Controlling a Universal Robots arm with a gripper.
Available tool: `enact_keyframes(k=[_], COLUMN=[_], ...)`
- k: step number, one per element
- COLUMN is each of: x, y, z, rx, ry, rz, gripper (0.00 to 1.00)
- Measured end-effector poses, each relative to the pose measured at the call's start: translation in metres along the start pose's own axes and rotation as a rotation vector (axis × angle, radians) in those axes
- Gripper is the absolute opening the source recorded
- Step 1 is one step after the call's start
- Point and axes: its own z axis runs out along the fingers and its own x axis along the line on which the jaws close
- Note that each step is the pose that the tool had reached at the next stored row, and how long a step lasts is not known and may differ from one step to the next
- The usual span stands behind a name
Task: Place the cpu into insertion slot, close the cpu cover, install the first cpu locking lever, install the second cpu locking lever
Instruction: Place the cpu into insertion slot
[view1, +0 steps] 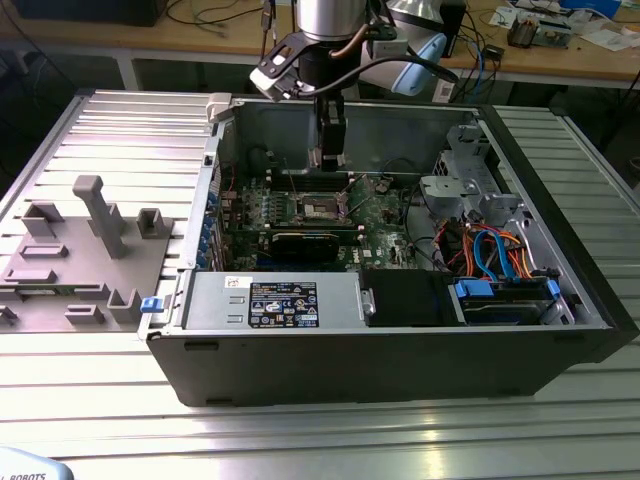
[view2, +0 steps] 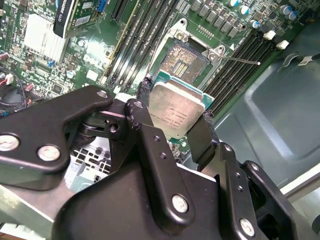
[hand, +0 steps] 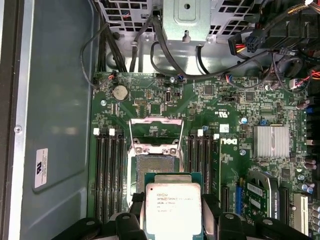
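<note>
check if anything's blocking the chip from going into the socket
Nothing visible is. The claw holds the chip by its edges close to the socket, whose dark contact field lies bare in both wrist views. The cover is swung back on the socket's side away from the chip, clear of its way.

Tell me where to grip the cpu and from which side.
Grip the cpu by two opposite thin edges, coming from above its flat metal top. It is a thin square plate, so probably only the edges give purchase, and its underside must stay free for the slot. The gripper holds it that way now, clamped across its side edges.
</note>
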Motion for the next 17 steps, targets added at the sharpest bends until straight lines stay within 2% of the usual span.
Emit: enact_keyframes(k=[15,17], x=[0.0001,0.0003], y=[-0.0002,-0.0005], z=[0.0028,0.0079], rx=[0.0,0.0], ry=[0.0,0.0001], rz=[0.0,0.0], gripper=[0.54,0.54])
